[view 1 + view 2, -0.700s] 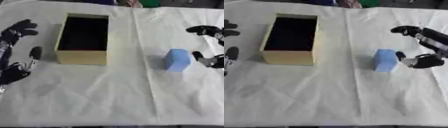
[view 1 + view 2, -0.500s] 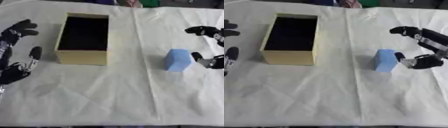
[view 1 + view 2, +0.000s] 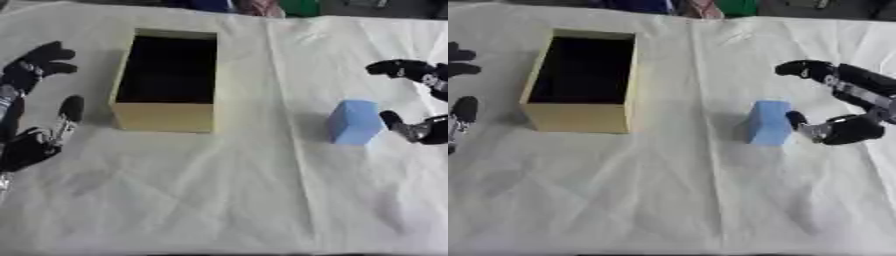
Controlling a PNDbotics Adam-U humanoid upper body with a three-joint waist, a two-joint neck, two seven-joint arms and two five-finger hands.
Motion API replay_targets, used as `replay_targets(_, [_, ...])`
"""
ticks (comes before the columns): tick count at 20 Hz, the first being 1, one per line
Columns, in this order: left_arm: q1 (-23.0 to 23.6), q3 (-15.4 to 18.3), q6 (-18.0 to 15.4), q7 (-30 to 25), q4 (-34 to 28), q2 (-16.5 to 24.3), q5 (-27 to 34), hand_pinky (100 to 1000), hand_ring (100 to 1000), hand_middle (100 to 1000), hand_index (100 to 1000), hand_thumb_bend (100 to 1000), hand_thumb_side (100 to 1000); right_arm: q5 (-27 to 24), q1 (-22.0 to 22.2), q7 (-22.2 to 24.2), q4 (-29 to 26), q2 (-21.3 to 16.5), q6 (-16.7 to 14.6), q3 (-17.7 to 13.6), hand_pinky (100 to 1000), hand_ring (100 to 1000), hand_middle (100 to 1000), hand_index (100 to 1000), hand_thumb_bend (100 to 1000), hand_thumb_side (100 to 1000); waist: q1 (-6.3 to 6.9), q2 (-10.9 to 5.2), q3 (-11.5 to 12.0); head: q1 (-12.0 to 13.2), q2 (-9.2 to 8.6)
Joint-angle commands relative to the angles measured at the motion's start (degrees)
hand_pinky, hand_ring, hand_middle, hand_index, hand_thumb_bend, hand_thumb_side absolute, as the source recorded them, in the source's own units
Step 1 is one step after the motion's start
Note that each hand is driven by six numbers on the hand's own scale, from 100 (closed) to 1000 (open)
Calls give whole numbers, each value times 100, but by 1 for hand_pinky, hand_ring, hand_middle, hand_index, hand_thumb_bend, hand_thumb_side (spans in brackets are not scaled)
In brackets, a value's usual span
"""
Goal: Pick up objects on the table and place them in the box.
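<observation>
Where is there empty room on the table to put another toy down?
Bare cloth fills the whole near half, below the box and the blue block. Another free strip runs between box and block. It is crowded at the right, where the right hand sits beside the block, and at the left edge by the left hand.
</observation>
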Motion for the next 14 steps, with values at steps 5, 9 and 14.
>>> replay_targets(5, [-65, -3, -5, -23, -54, 36, 12, 889, 788, 814, 960, 244, 590, 78, -42, 134, 16, -208, 17, 53, 949, 1000, 969, 1000, 100, 424, 6, -79, 1, -9, -84])
replay_targets(9, [-68, -10, -7, -35, -49, 30, 15, 889, 788, 815, 960, 243, 591, 102, -67, 220, 129, -197, 20, 144, 948, 1000, 967, 1000, 100, 497, 1, -73, 13, -14, -91])
replay_targets(14, [-71, -16, -10, -44, -49, 25, 16, 889, 788, 815, 960, 242, 591, 149, -147, 308, 317, -164, 14, 243, 947, 1000, 966, 1000, 100, 539, 3, -70, 26, -22, -85])
